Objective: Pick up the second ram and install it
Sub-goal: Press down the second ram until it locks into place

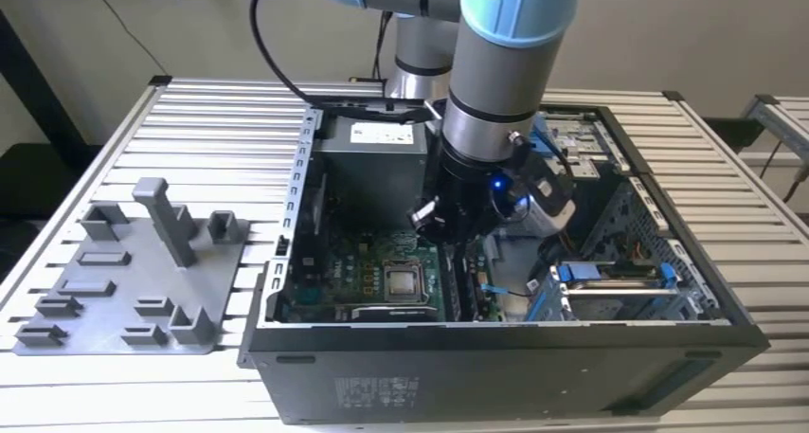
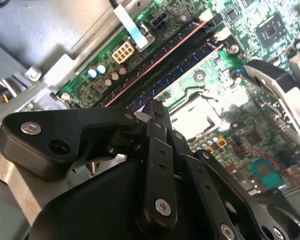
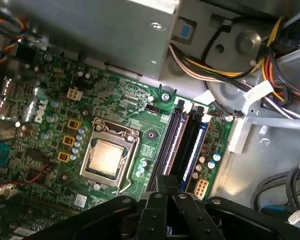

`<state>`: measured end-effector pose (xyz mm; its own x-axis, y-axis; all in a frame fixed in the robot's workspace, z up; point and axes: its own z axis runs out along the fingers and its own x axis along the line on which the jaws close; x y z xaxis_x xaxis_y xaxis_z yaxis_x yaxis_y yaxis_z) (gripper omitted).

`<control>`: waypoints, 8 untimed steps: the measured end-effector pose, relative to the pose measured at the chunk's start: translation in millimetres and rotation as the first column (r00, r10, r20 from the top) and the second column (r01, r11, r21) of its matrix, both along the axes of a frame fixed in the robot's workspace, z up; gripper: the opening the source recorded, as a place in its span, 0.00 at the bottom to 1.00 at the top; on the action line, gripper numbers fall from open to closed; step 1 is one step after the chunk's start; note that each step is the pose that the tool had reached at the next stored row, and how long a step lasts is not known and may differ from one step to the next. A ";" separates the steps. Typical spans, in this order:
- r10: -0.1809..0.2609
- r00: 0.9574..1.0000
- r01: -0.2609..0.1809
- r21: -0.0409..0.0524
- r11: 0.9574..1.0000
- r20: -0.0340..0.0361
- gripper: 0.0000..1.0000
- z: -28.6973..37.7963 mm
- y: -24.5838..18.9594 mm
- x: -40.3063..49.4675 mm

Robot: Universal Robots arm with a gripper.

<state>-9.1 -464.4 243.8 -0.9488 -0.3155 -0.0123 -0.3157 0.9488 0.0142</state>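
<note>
1. Black two-fingered end effector (image 1: 439, 226) lowered into the open dark computer case (image 1: 506, 367), right of centre in the exterior view, hanging just above the green motherboard (image 3: 50, 100).
2. Fingers (image 2: 159, 125) drawn together until the tips all but meet; nothing to be made out pinched between them in either wrist view. Probably closed like this to give a narrow, stiff point for working among the slots.
3. Tips poised right over the long black plastic memory slots (image 3: 187, 140), beside the square metal processor socket (image 3: 107, 157).
4. Second ram, a thin dark stick, apparently standing edge-up in one of those slots (image 3: 171, 142) just ahead of the fingertips; hard to tell whether it is fully seated.
5. Grey plastic fixture plate with upright pegs (image 1: 127, 281) at the exterior view's left on the slatted table (image 1: 215, 130), carrying no stick, which fits the stick being in the case.
</note>
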 end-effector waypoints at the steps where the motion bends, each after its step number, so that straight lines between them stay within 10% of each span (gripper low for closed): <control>1: 0.018 1.000 -0.018 0.000 1.000 0.000 0.11 0.0 0.0 0.0; 8: 0.136 0.991 -0.136 0.000 0.991 0.000 0.11 0.0 0.0 -0.1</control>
